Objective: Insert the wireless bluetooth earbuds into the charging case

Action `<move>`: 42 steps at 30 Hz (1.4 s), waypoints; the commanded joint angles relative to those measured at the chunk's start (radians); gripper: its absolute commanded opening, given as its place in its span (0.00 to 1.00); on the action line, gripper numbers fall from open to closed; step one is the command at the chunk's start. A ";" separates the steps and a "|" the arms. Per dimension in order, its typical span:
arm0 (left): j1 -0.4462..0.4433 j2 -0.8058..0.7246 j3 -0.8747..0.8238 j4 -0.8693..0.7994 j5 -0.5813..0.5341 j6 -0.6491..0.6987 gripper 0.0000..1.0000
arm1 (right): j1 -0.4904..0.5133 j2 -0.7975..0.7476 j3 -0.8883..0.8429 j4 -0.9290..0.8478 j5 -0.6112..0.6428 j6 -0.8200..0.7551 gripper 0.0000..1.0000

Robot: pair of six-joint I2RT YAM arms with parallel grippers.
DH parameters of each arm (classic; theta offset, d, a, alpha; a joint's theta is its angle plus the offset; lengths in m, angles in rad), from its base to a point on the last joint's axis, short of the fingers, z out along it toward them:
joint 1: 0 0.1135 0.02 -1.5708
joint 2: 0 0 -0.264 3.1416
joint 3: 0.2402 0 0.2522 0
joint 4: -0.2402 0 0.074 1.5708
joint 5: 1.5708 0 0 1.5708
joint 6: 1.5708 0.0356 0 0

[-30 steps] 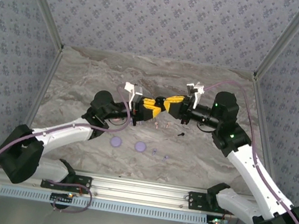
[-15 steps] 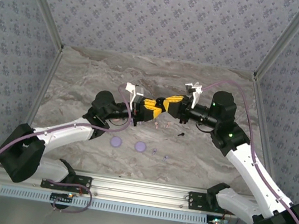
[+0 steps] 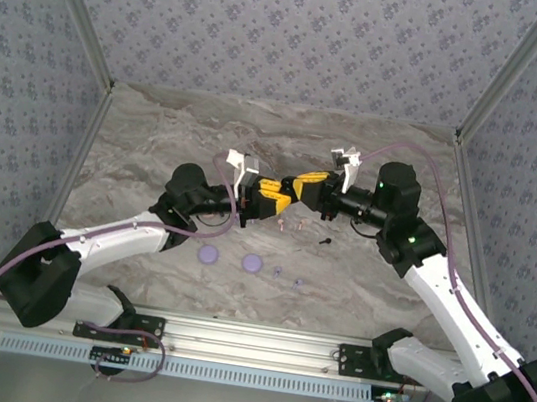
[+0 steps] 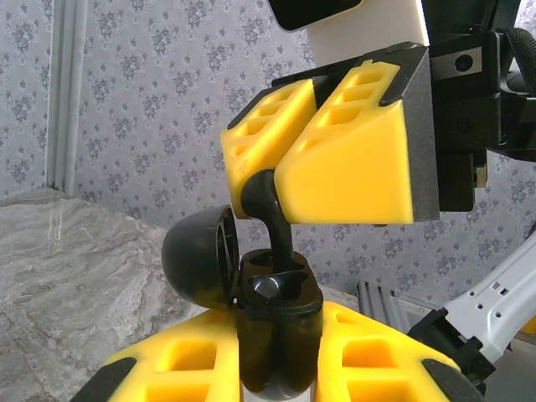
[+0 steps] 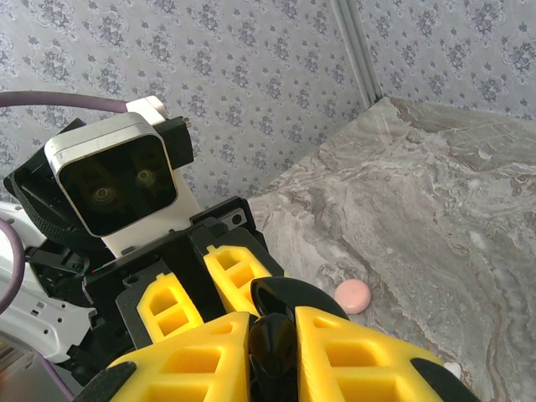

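- Top view: the left gripper (image 3: 280, 196) and the right gripper (image 3: 297, 187) meet tip to tip above the middle of the marbled tabletop (image 3: 156, 144), both raised off its surface. What they hold is too small to tell here.
- Top view, tabletop: a loose black earbud (image 3: 324, 239) lies just in front of the grippers, with two pale earbuds (image 3: 283, 225) beside it to the left. Nearer the arm bases lie two lilac discs (image 3: 208, 253) and two lilac earbuds (image 3: 277, 269), apart from one another.
- Left wrist view: the left gripper has its yellow fingers (image 4: 167, 368) closed on a black charging case (image 4: 276, 335), held upright with its mouth up. The domed lid (image 4: 197, 264) stands open, hinged back to the left.
- Left wrist view: the right gripper reaches in from above, its fingers pinched on the held black earbud (image 4: 270, 205). The earbud's stem points down and its lower end sits inside the case mouth.
- Right wrist view: the right gripper's fingers (image 5: 352, 352) are clamped on the held earbud, which shows as a glossy black shape in the narrow gap. Directly beyond are the left gripper's yellow fingers and its wrist camera (image 5: 113, 184).
- Right wrist view, tabletop: a pink disc (image 5: 352, 296) lies flat, apart from both grippers.
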 commanded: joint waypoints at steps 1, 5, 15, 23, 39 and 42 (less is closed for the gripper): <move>-0.006 -0.002 0.040 0.047 0.015 0.021 0.00 | 0.002 0.002 0.022 -0.030 -0.027 0.005 0.21; -0.007 -0.010 0.033 0.053 -0.007 0.029 0.00 | -0.004 -0.001 0.021 -0.040 -0.053 0.025 0.21; -0.007 -0.020 0.026 0.060 -0.029 0.041 0.00 | -0.022 -0.019 0.007 -0.024 -0.082 0.078 0.21; -0.007 -0.038 0.018 0.068 -0.044 0.051 0.00 | -0.039 -0.024 -0.010 0.000 -0.111 0.138 0.21; -0.009 -0.046 0.018 0.053 -0.036 0.063 0.00 | -0.053 0.010 -0.009 -0.006 -0.116 0.167 0.27; -0.010 -0.046 0.018 0.044 -0.038 0.069 0.00 | -0.058 0.001 0.004 -0.014 -0.116 0.164 0.37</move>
